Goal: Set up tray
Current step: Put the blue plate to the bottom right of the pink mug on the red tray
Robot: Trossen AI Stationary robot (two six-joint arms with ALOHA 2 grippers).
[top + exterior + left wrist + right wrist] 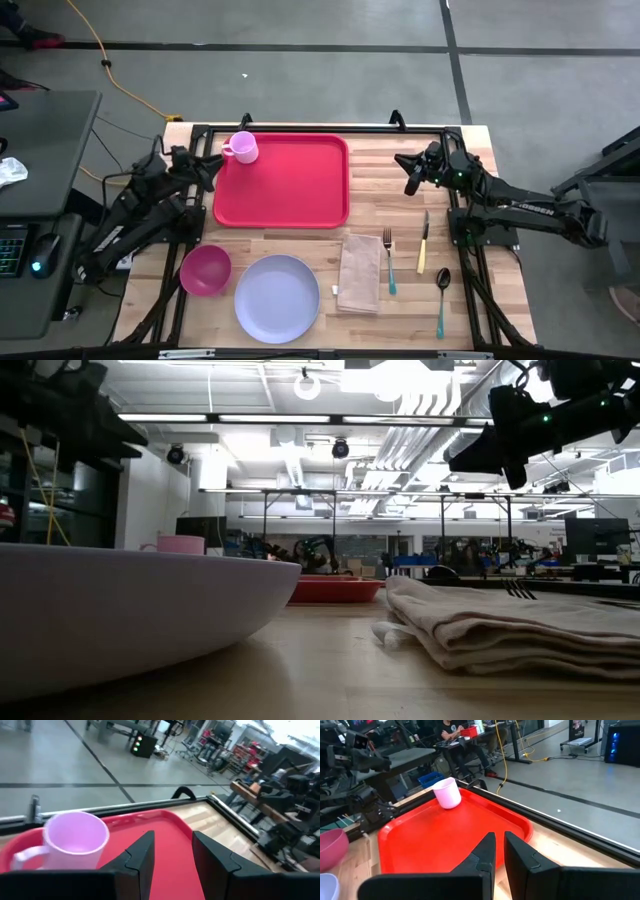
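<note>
From above, your tray (290, 185) lies on the table's (400, 240) far left part, a pink mug (241, 147) in its far left corner. The left gripper (212, 165) hovers at the tray's left edge, the right gripper (412, 174) well right of it.

Low view: the tray (335, 590) sits behind a lavender plate (130, 610).

Left wrist view: fingers (142, 855) parted, empty, over the tray (170, 835).

Right wrist view: fingers (485, 851) nearly closed, holding nothing.

Low view: the lavender plate (120, 610) fills the lower left and is cut by the frame edge, hiding most of the red tray (335, 590). Only the fork's tines (520, 590) show above the folded napkin (510, 630). Left wrist view: the pink mug's handle (22, 857) is partly hidden.
</note>
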